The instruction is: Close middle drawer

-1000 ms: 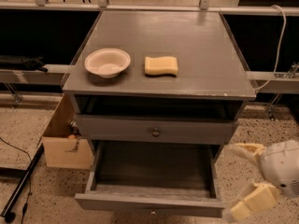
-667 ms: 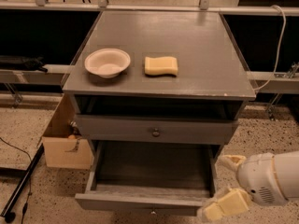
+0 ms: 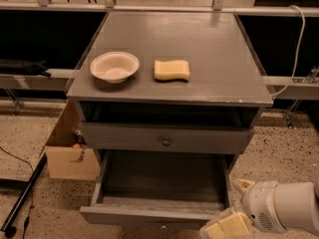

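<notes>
– Yellow pads, white body: that's the gripper (image 3: pixel 229 207), bottom right of the frame, right by the front corner of the middle drawer (image 3: pixel 144 215). Jaws look spread apart, nothing held.
– Where's the drawer?
– Bottom middle, pulled way out, w/ its box showing.
– How do you shut it well?
– I think: lay a pad flat on the front, nearer the middle than the corner, so it won't twist & jam. Then push straight back, slow, till the front lines up w/ the drawer above (image 3: pixel 129 137).
– And further back?
– White bowl (image 3: pixel 114 66) & yellow sponge (image 3: pixel 172 69) on the cabinet top (image 3: pixel 209 49), upper middle. A hard slam could shake them.
– Any words to read?
– Nope. No labels, no brand names anywhere.
</notes>
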You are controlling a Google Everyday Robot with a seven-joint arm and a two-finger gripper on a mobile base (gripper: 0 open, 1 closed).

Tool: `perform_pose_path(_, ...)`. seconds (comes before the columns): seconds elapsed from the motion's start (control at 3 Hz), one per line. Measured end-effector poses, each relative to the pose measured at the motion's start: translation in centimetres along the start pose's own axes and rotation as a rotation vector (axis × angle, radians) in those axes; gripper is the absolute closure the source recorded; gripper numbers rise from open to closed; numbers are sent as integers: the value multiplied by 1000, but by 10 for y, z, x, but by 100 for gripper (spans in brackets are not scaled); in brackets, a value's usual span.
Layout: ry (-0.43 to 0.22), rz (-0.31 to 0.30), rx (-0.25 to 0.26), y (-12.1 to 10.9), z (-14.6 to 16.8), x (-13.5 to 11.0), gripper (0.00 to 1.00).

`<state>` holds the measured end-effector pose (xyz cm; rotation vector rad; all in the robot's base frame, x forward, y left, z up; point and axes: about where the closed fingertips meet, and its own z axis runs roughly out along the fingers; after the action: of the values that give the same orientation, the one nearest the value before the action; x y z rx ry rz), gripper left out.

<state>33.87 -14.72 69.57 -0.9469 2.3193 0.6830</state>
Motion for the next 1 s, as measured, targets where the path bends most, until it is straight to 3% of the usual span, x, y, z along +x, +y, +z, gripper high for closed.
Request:
perform_pose_path(0.33,-41,2,63,-22,3,26,0)
perform_pose_path(1.0,-58,-18,54,-20,-3,19,0)
